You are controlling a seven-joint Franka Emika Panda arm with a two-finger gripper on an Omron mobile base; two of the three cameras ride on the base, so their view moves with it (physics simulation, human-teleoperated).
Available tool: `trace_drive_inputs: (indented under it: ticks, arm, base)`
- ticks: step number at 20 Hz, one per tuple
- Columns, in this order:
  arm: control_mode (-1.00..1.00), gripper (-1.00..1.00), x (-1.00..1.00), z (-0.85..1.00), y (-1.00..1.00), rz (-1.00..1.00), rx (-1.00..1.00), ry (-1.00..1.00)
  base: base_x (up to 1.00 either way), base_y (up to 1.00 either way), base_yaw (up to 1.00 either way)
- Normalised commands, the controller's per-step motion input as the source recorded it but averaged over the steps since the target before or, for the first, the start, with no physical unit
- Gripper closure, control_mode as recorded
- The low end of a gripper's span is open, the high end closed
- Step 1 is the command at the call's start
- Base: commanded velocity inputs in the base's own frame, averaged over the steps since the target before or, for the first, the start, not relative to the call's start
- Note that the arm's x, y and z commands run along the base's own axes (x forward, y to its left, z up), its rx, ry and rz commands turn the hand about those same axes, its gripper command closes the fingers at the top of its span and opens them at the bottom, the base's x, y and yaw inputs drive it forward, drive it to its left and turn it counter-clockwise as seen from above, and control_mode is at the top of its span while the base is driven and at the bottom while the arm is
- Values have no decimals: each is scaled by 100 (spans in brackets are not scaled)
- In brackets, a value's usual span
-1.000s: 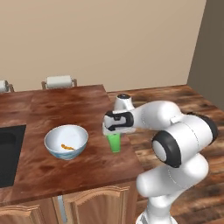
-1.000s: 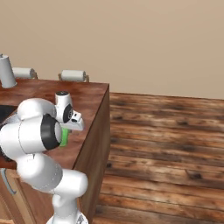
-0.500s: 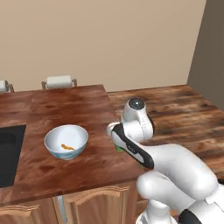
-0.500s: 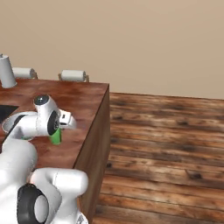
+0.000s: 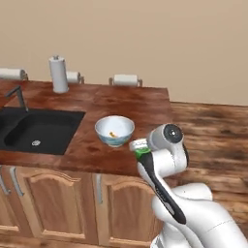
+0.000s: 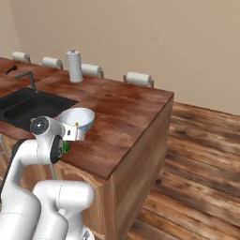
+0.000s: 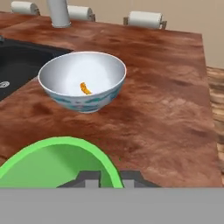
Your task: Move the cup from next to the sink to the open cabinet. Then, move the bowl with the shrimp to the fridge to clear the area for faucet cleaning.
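- Heads up: the cup (image 5: 141,152) is mostly hidden behind the wrist in both base views; you get only a green sliver of it, over the tabletop's (image 5: 97,101) front edge near the front right corner.
- Hand view cuts the cup (image 7: 61,162) off at the bottom; you see just its green rim arc and inner wall.
- The gripper (image 7: 107,178) is nearly closed, clamped on the cup rim, one fingertip either side of the wall. Fingertips barely poke above the frame bottom.
- The bowl (image 5: 114,131) sits on the tabletop just right of the sink (image 5: 38,128), near the front edge, apart from the cup. The shrimp (image 7: 85,89) lies inside on the bowl floor.
- The faucet (image 5: 15,96) is at the sink's back left, thin and hard to read.
- The sink's left part is cut off by the frame edge.
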Motion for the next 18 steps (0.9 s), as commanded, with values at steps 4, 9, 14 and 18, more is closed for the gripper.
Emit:
trace_drive_inputs:
  ticks: [4, 9, 14, 18]
  arm:
    - [100, 100, 0, 0, 0, 0, 0, 0]
    - [100, 100, 0, 0, 0, 0, 0, 0]
    - [100, 100, 0, 0, 0, 0, 0, 0]
    - [100, 100, 0, 0, 0, 0, 0, 0]
  base:
    - [-9, -3, 84]
    - [0, 0, 90]
    - [0, 0, 98]
    - [5, 0, 90]
